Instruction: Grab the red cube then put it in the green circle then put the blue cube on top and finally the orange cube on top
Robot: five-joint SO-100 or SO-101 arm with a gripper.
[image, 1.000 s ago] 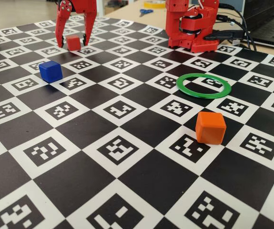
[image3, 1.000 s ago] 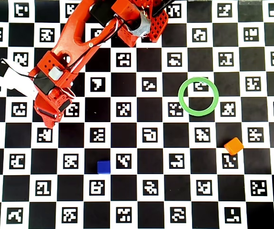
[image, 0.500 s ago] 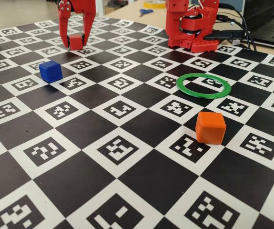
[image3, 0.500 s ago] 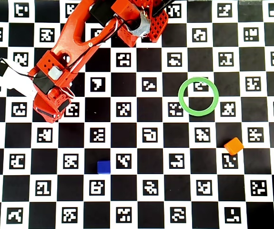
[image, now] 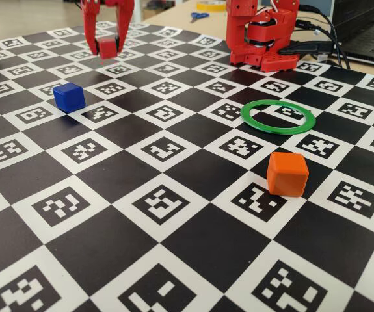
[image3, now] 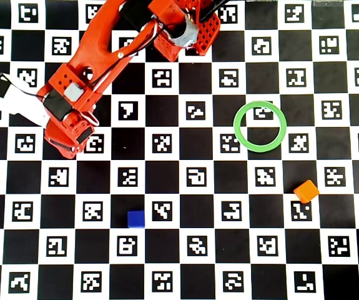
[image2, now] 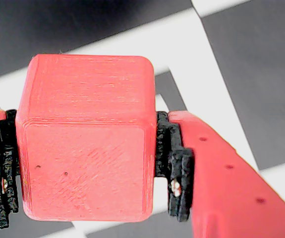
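The red cube (image2: 85, 139) is clamped between the gripper (image: 108, 47) jaws and held clear of the checkered mat (image: 173, 260), far left in the fixed view. The blue cube (image: 68, 97) sits nearer the camera; the green circle (image: 278, 116) and orange cube (image: 287, 173) lie well apart to the right, with open mat between.

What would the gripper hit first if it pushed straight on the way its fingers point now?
Probably just the checkered mat. The gripper points down, shut on the red cube, and the wrist view shows only mat squares beyond it. Its height above the mat is unclear.
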